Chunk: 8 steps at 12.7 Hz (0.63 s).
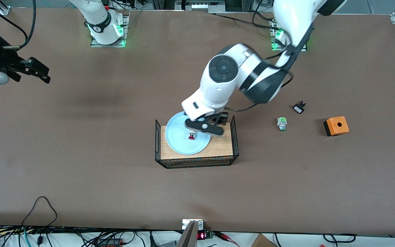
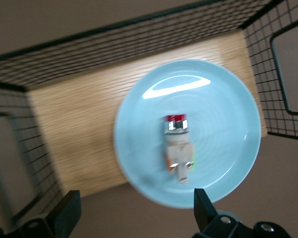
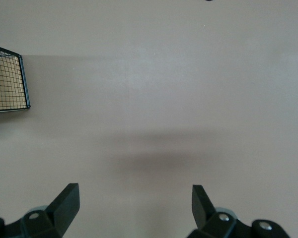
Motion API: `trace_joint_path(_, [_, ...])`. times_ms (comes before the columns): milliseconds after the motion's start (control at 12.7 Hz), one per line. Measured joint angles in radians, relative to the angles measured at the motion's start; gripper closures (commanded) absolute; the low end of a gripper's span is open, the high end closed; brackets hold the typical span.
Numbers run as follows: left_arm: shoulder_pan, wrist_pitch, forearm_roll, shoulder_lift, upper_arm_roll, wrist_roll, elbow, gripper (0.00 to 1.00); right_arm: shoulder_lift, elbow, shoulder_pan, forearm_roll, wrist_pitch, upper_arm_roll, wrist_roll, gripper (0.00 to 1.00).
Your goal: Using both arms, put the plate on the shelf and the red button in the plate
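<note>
The pale blue plate (image 1: 180, 137) lies on the wooden floor of a black wire basket (image 1: 197, 161). Its rim sticks out past the floor on the side farther from the front camera. The red button (image 1: 192, 134) lies on its side on the plate, free of any finger. My left gripper (image 1: 203, 126) hangs open and empty well above the plate. The left wrist view shows the plate (image 2: 218, 114), the button (image 2: 178, 144) and the left gripper (image 2: 136, 198), jaws wide apart. My right gripper (image 1: 43, 73) waits open and empty over bare table at the right arm's end; its wrist view (image 3: 134, 189) confirms this.
A switch with a green cap (image 1: 282, 124), a small black and white part (image 1: 299, 107) and an orange box with a hole (image 1: 336, 126) lie toward the left arm's end. The basket's corner (image 3: 7, 79) shows in the right wrist view. Cables run along the front edge.
</note>
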<state>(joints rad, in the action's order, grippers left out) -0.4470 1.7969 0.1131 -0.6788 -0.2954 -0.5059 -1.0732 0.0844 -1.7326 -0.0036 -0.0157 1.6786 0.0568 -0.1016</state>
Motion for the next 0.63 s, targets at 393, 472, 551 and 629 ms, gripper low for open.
trace_joint_path(393, [0.193, -0.287, 0.003, 0.142, 0.008, 0.193, -0.001, 0.00, -0.075, 0.102, -0.005, 0.000, 0.004, 0.004, 0.000, 0.00])
trace_joint_path(472, [0.236, -0.308, 0.003, 0.148, 0.009, 0.250, -0.001, 0.00, -0.089, 0.117, -0.005, 0.000, 0.004, 0.004, 0.000, 0.00])
trace_joint_path(551, [0.277, -0.336, 0.004, 0.154, 0.010, 0.295, -0.001, 0.00, -0.099, 0.124, -0.006, 0.000, 0.004, 0.004, 0.000, 0.00])
trace_joint_path(629, [0.314, -0.374, 0.004, 0.162, 0.011, 0.333, -0.001, 0.00, -0.105, 0.125, -0.006, 0.000, 0.003, 0.004, 0.000, 0.00])
